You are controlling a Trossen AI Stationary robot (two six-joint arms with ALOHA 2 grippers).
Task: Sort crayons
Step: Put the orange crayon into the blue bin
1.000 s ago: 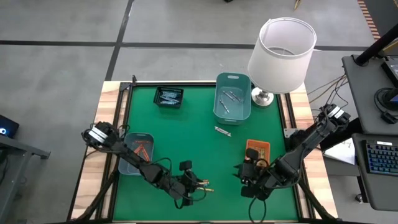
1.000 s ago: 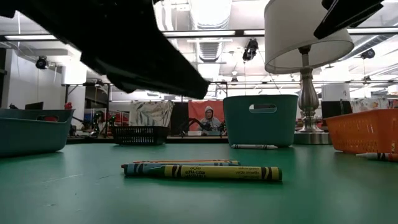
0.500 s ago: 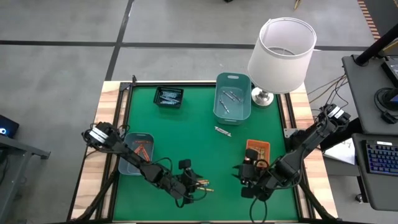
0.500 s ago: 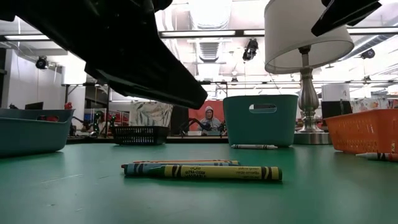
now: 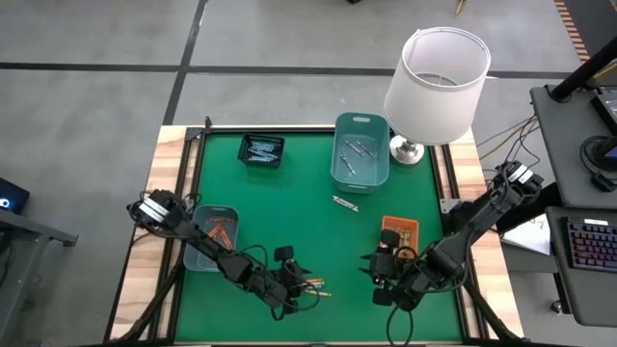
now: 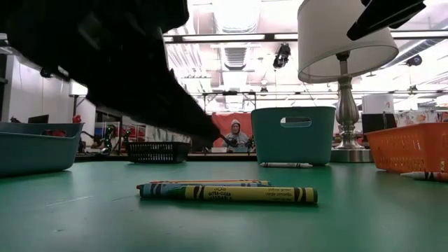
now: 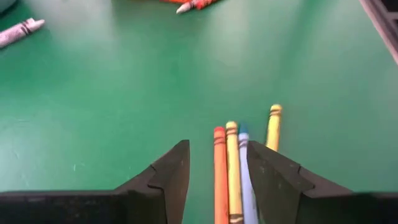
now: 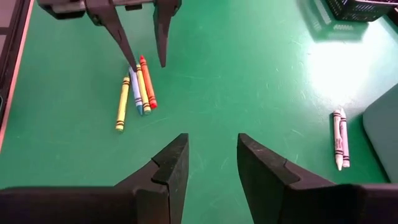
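Several crayons (image 7: 232,167) (orange, yellow, blue, and a yellow one slightly apart) lie side by side on the green mat near its front edge (image 5: 313,285). My left gripper (image 7: 217,146) is open just above their near ends. In the right wrist view its fingers (image 8: 127,53) point down at them, apart from them as far as I can see. My right gripper (image 8: 211,155) is open over bare mat to the right (image 5: 381,265), with nothing between its fingers. Two white crayons (image 8: 339,146) lie mid-table.
A teal tray (image 5: 361,152) and a black basket (image 5: 261,150) stand at the back. A blue-grey tray (image 5: 210,236) with red crayons is at the left and an orange tray (image 5: 400,231) at the right. A white-shaded lamp (image 5: 436,82) stands at the back right.
My left gripper has come down toward the table, over the group of crayons. The crayons have not moved.
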